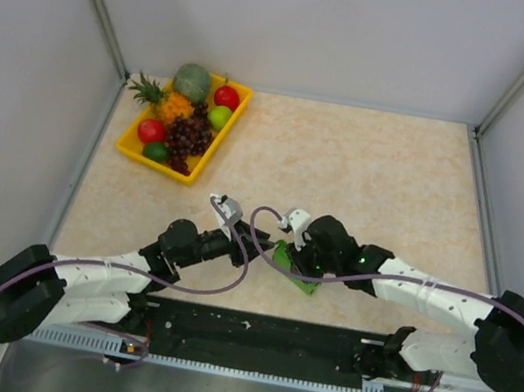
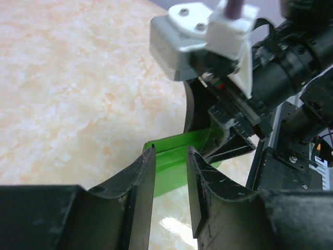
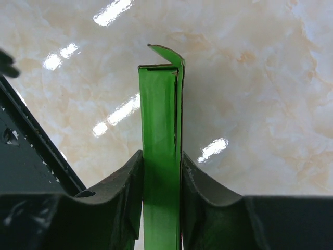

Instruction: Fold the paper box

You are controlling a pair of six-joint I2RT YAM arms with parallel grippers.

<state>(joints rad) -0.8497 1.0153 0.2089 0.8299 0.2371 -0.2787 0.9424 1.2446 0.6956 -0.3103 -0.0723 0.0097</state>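
**Mia:** Where is the bright green, thin, folded-flat paper box (image 1: 292,267)?

**Tom:** It is well apart from the yellow plastic tray (image 1: 219,140) with fruit in it. It sits on the side of the tray that is nearer the arms' bases. The two arms meet there, over the pale speckled surface (image 1: 377,176).

**Mia:** Why do both arms come to it?

**Tom:** I think one arm keeps it steady so the other can bend a flap. That is hard to do with one arm.

**Mia:** What are the right fingers (image 3: 127,192) doing?

**Tom:** They are clenched on the paper box (image 3: 161,130), one finger on each flat side. It stands on its edge between them and pokes out in front. A small flap curls over at its far end.

**Mia:** And the left fingers (image 2: 143,182)?

**Tom:** They are a little way apart at the other end of the paper box (image 2: 174,153). Green shows in the gap by their tips. I cannot tell if they pinch it or just sit around it.
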